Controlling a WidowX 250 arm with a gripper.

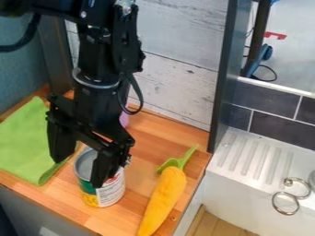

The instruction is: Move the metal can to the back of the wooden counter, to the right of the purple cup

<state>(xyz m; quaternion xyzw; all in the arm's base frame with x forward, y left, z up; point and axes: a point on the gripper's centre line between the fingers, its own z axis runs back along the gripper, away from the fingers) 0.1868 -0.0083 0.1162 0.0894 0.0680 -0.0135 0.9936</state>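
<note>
The black gripper [78,169] hangs over the wooden counter at the left with its fingers spread apart, so it is open. One finger is to the left of an upright can [109,190]; the other overlaps the can's front side in this view. Whether either finger touches the can, I cannot tell. The can has a silver rim and a label with green, yellow and white. To its right lies a yellow-orange toy carrot [165,196] with a green top. A green cloth [23,143] is spread on the counter left of the gripper. Something pink is partly hidden behind the arm.
The wooden counter [146,138] is backed by a whitewashed plank wall and bounded by a dark upright post [223,76]. Beyond its right edge stands a white sink with a ridged drainboard [258,154] and metal rings [286,203].
</note>
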